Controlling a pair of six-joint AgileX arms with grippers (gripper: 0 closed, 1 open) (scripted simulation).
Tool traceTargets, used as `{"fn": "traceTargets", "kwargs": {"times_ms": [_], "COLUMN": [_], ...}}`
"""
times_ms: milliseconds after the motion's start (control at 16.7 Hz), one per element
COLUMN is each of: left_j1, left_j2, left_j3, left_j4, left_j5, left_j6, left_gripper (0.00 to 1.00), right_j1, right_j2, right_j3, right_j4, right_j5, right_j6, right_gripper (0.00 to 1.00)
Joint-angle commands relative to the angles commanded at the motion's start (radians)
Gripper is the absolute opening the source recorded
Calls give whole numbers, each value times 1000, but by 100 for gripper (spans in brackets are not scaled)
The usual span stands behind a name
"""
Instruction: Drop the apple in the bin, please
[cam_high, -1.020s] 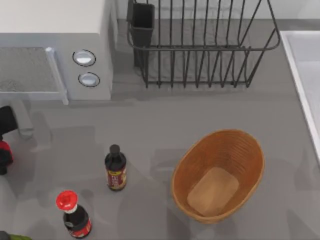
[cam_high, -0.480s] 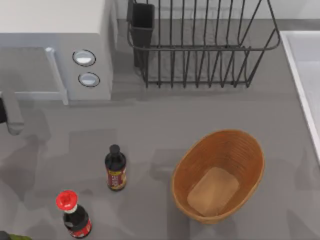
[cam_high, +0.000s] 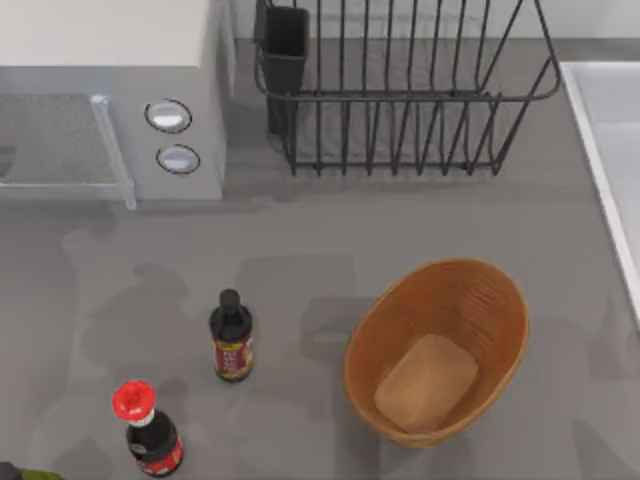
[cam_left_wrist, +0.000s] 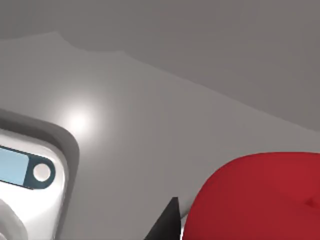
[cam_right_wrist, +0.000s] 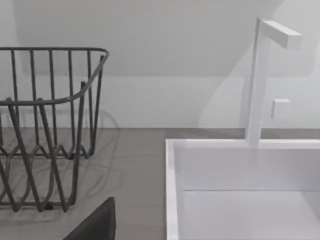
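The apple (cam_left_wrist: 260, 195) is a bright red round fruit looming close in the left wrist view, with a black fingertip (cam_left_wrist: 170, 222) against its side. My left gripper (cam_left_wrist: 250, 235) is shut on it, held up in the air near the microwave's front. The bin (cam_high: 490, 300), an oval orange-brown wicker basket with a tan bottom, lies on the table right of centre in the top view and holds nothing. A dark edge of my right gripper (cam_right_wrist: 95, 225) shows in the right wrist view, which faces the sink.
A microwave (cam_high: 110, 90) stands at the back left and a black wire dish rack (cam_high: 400, 90) at the back centre. Two dark sauce bottles (cam_high: 231, 338) (cam_high: 148, 430) stand left of the bin. A white sink (cam_high: 610, 150) runs along the right edge.
My left gripper with the apple was at the top view's left edge a second ago and has since left that view. Its shadow on the table has spread rightward toward the bottles.
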Motion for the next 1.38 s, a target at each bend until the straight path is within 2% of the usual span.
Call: {"fn": "traceTargets", "kwargs": {"times_ms": [180, 480, 720, 1020, 1380], "left_j1": [7, 3, -81, -323, -664], "left_j2": [8, 7, 23, 59, 103], "left_j3": [44, 41, 64, 143, 310], "left_j4": [-49, -46, -72, -105, -111], "left_j5": [35, 33, 39, 35, 3], "left_j6": [-15, -13, -112, -451, -1058], "left_gripper": [0, 0, 0, 0, 0], "right_j1": [0, 0, 0, 0, 0], "right_j2": [0, 0, 0, 0, 0], "right_j3": [0, 0, 0, 0, 0], "right_j4": [0, 0, 0, 0, 0], "right_j5": [0, 0, 0, 0, 0], "right_j6": [0, 0, 0, 0, 0], "right_gripper": [100, 100, 100, 100, 100]}}
